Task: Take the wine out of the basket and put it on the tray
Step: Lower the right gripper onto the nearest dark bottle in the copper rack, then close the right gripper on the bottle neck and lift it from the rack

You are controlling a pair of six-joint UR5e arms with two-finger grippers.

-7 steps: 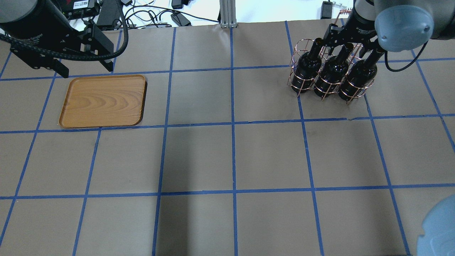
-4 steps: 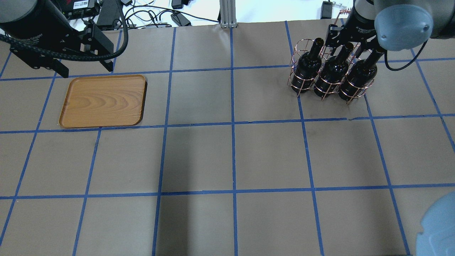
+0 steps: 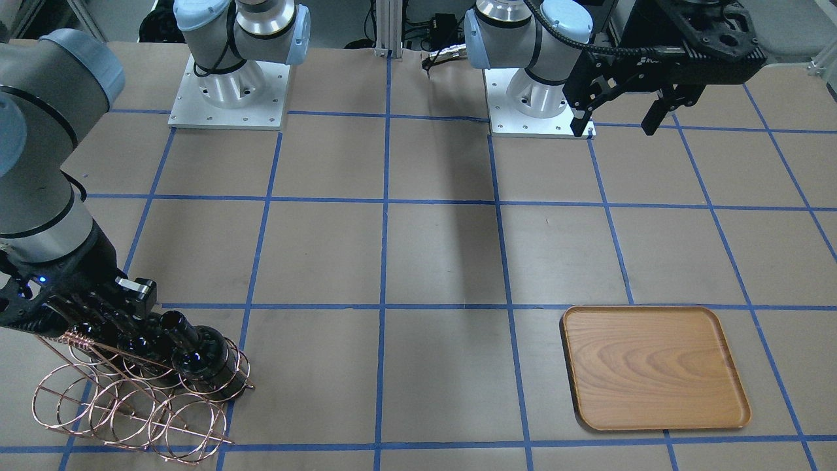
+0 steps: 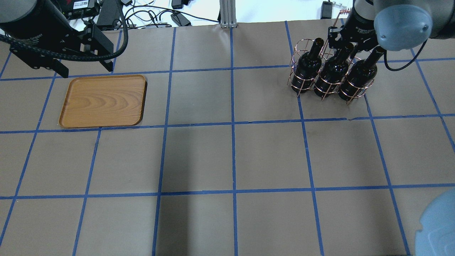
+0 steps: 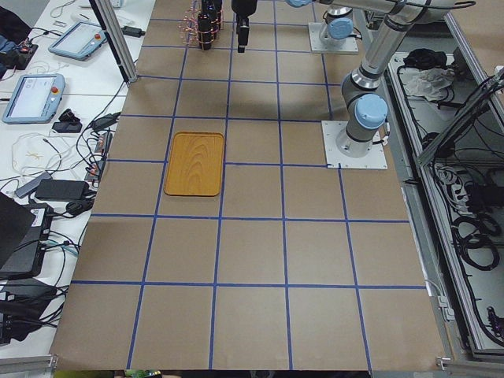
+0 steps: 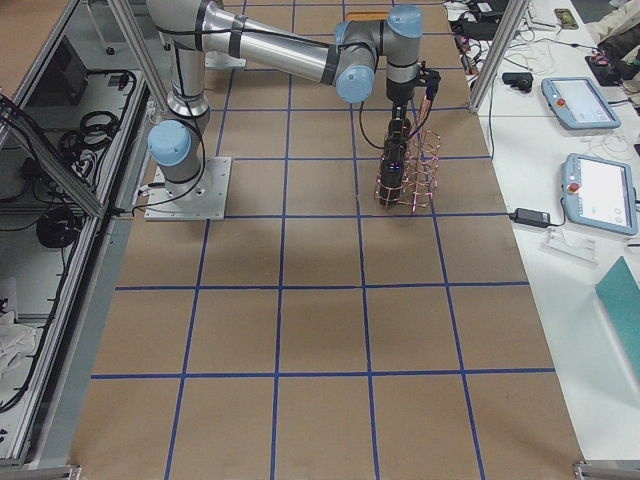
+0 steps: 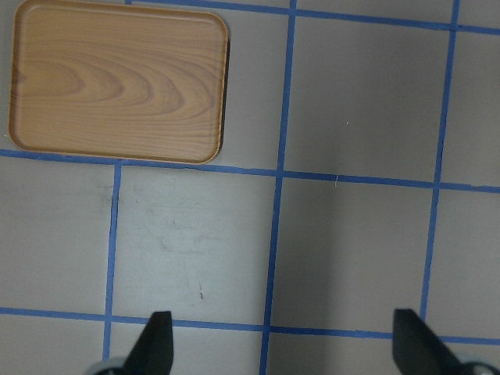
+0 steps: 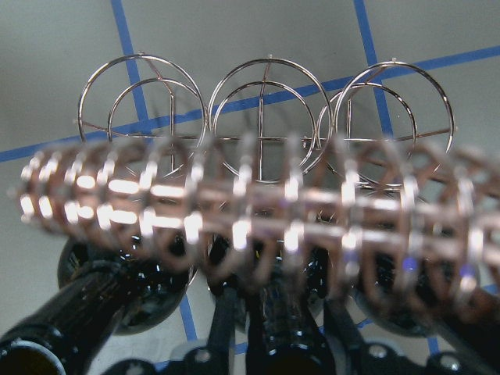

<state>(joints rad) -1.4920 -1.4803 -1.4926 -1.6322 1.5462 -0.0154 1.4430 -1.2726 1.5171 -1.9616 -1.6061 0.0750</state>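
Observation:
Three dark wine bottles stand in the near row of the copper wire basket (image 4: 297, 77) at the far right: left (image 4: 307, 68), middle (image 4: 330, 76), right (image 4: 358, 79). My right gripper (image 4: 345, 45) reaches down behind the basket's coiled handle (image 8: 266, 203). Its fingers are closing around the middle bottle's neck (image 8: 275, 328). The empty wooden tray (image 4: 103, 101) lies at the far left; it also shows in the left wrist view (image 7: 117, 82). My left gripper (image 4: 86, 70) hangs open and empty above the table, on the robot's side of the tray.
The basket's far row of rings (image 3: 131, 412) holds nothing. Cables and power bricks (image 4: 149, 16) and an aluminium post (image 4: 227, 14) line the far table edge. The two arm bases (image 3: 229, 91) (image 3: 543, 98) stand on the robot's side.
The right gripper's fingers have narrowed from a wide spread across the bottle necks to about half open around the middle neck. The left arm, tray and basket have not moved.

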